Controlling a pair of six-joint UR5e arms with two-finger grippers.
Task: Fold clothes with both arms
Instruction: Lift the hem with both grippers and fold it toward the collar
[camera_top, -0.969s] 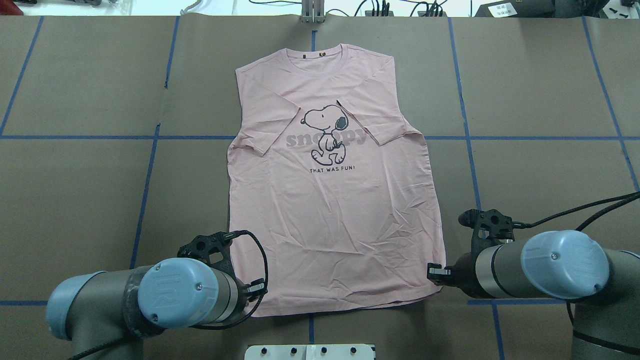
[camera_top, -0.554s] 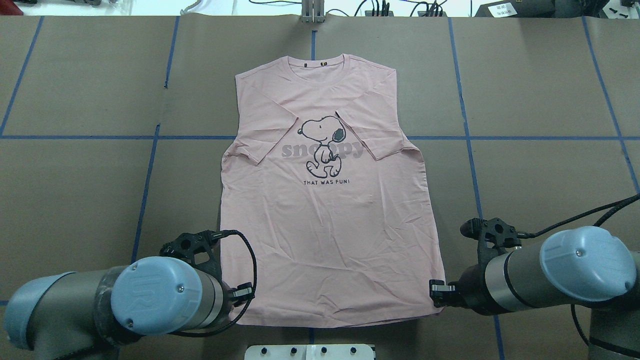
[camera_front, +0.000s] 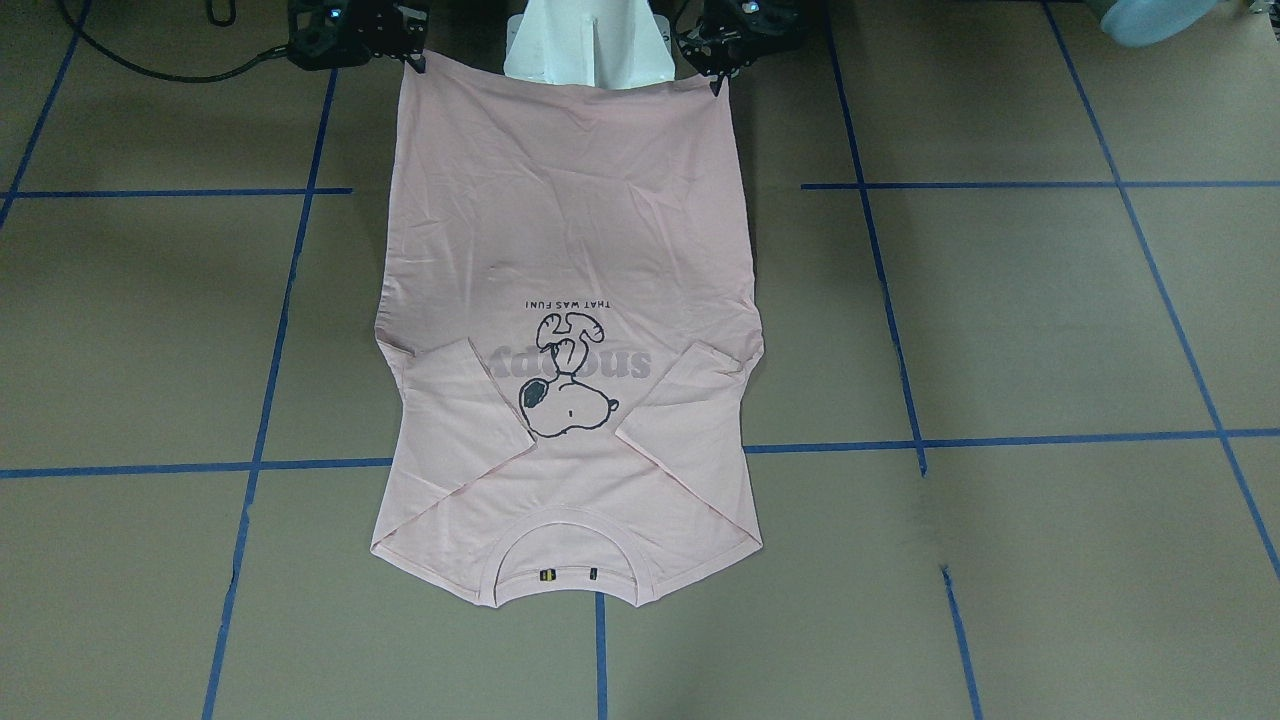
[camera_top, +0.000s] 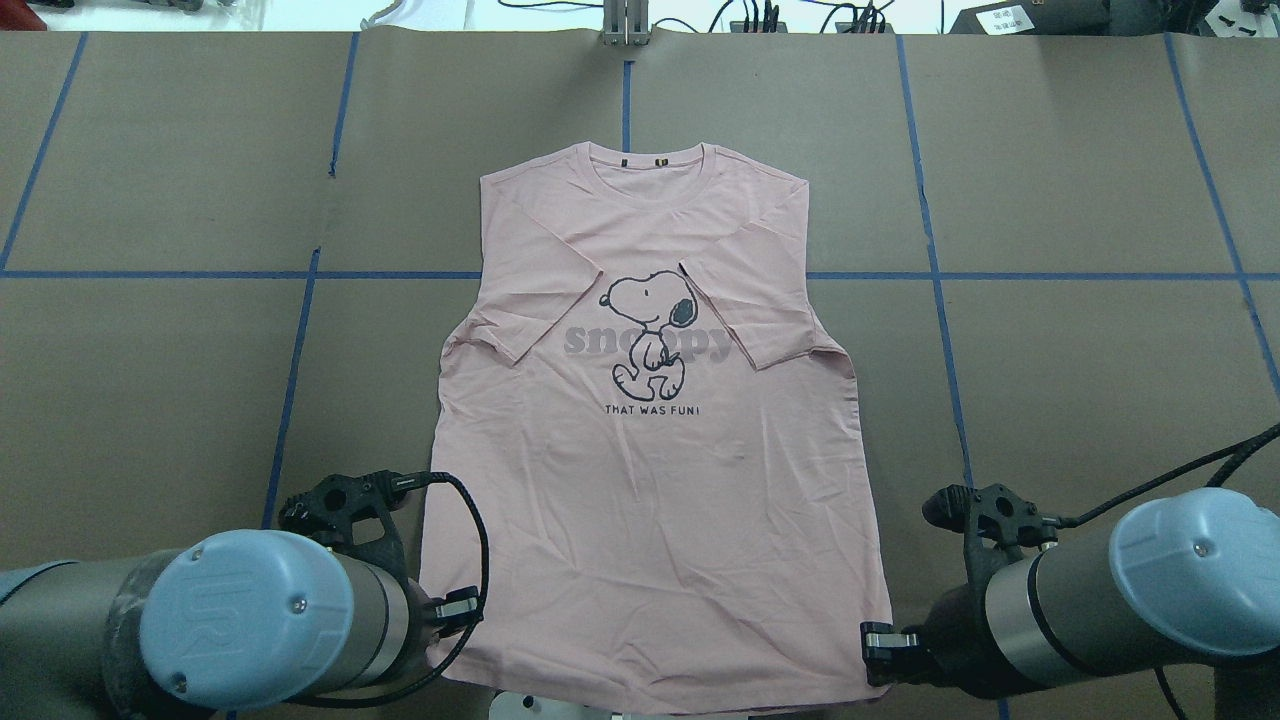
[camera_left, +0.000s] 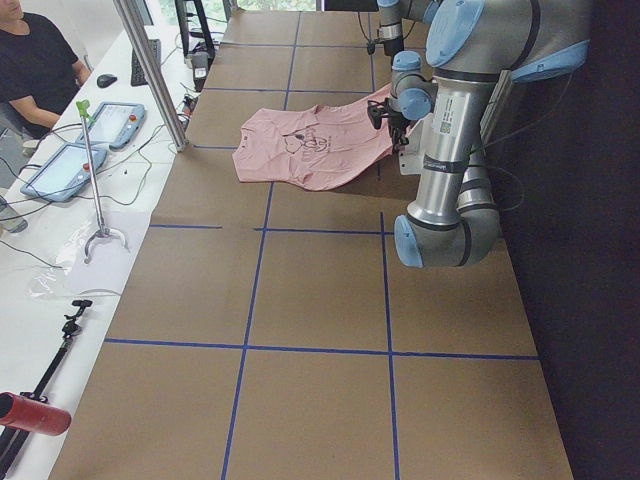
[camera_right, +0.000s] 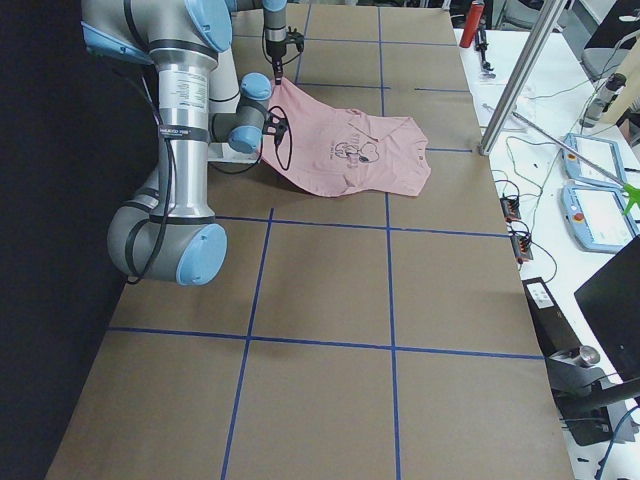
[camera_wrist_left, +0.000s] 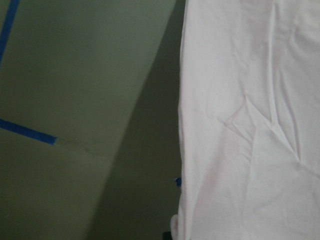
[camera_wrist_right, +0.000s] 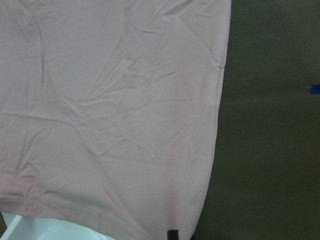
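The pale pink T-shirt (camera_top: 650, 470) lies print-up on the brown surface (camera_top: 1080, 350). Its collar is at the far end, both sleeves are folded in over the chest, and the hem is at the near edge. The left gripper (camera_top: 462, 607) has the hem's left corner and the right gripper (camera_top: 878, 640) its right corner. Each pair of jaws appears pinched on the cloth, though the fingertips show too small to be sure. The step in hand looks like carrying the hem far, over to the collar. To do it well, raise both corners level, hold the hem taut without stretching it, move both arms at equal pace, and lay the hem square on the shoulders.
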